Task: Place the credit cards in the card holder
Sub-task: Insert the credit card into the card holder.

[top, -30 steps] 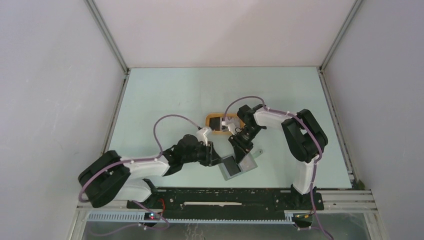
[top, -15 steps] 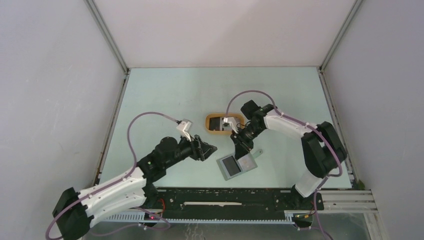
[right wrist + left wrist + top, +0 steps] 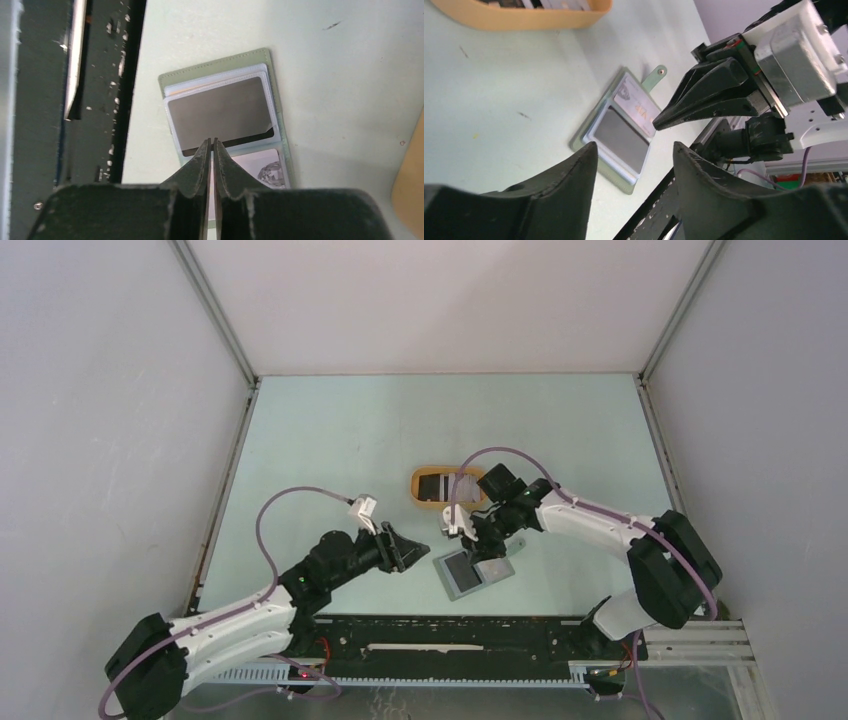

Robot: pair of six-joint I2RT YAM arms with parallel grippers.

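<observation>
Top view: holder (image 3: 473, 571) lies open and flat near the table's front edge, between the two arms, w/ a dark card (image 3: 460, 569) in one half. Tray (image 3: 415, 486) just behind it has more cards (image 3: 432, 485) in it, so the job looks part done, prob. a few left to move. L gripper (image 3: 402, 549) hangs just left of the holder, R gripper (image 3: 482, 546) right over it. L wrist: L jaws spread wide, nothing between. Holder shows the dark card in a clear sleeve, a pale printed card (image 3: 639, 104) in the other half, and the snap tab (image 3: 655, 76) sticking out. R wrist: R jaws pressed together, tips at the dark card's edge by the fold; can't tell if they touch it. Table (image 3: 330, 440) is pale green, lightly scuffed, w/ plain white walls (image 3: 100, 390) around it and a black rail (image 3: 450, 635) at the front.
</observation>
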